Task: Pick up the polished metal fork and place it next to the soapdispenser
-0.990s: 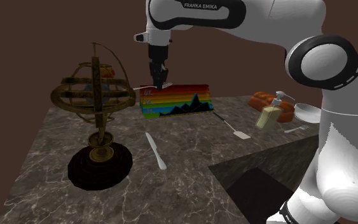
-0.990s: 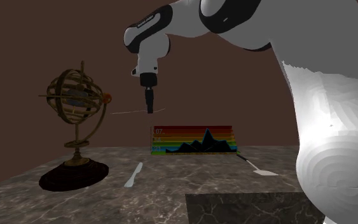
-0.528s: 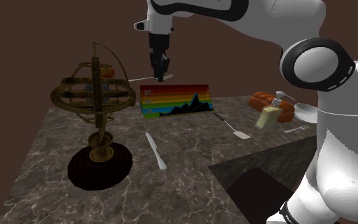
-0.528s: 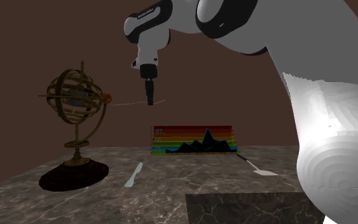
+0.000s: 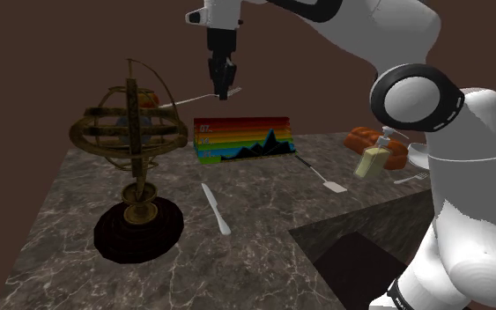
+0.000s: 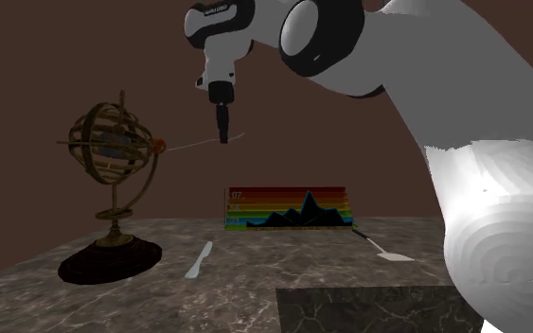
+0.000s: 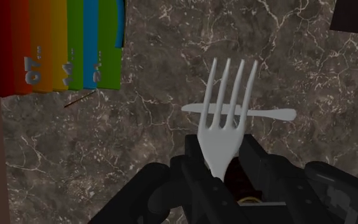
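A grey metal fork (image 5: pixel 187 99) hangs tilted, tines end up, high above the dark marble table (image 5: pixel 263 207), and my black gripper (image 5: pixel 223 90) is shut on its handle. The second exterior view has the fork (image 6: pixel 190 147) as a thin line at the gripper (image 6: pixel 222 138), well above the rainbow-striped book. Seen from the wrist, the fork (image 7: pixel 226 118) sticks out tines-first from my gripper (image 7: pixel 225 170), clasped between the two fingers. The soap dispenser (image 5: pixel 375 159), yellowish with a white pump, stands near the table's edge at the shoulder view's right, far from the gripper.
A brass armillary sphere (image 5: pixel 131 134) on a dark base stands close beside the fork's free end. On the table lie a rainbow book (image 5: pixel 241 139), a knife (image 5: pixel 216 209) and a spatula (image 5: pixel 322 177). By the dispenser are orange items (image 5: pixel 361 138), a bowl (image 5: pixel 426 156) and a second fork (image 5: pixel 410 179).
The gripper has risen steadily with the fork held in it, now well clear of the book. Nothing on the table has moved.
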Controlling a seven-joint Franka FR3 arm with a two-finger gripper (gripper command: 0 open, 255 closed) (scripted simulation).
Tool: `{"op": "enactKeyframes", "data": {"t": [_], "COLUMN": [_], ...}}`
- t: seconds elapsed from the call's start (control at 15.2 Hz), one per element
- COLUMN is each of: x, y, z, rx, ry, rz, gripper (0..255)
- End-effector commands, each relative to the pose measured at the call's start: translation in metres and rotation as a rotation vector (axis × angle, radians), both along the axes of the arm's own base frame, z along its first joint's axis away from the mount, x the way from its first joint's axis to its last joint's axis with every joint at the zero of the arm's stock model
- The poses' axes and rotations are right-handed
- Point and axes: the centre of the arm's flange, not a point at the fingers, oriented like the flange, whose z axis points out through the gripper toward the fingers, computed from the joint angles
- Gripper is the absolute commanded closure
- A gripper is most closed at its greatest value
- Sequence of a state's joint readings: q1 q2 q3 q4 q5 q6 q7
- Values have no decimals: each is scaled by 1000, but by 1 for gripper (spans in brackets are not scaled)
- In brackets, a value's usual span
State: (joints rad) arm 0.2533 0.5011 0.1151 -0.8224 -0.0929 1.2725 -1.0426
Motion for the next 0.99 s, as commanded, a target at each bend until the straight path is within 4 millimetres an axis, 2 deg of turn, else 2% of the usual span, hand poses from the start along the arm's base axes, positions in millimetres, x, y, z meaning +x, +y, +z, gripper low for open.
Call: {"op": "enactKeyframes", "data": {"t": [0.0,0.92], "x": [-9,-130], "y": [-10,-150], "z": [4,5], "rx": [0,0], "ry": [0,0], "rz": [0,0], "gripper": [255,255]}}
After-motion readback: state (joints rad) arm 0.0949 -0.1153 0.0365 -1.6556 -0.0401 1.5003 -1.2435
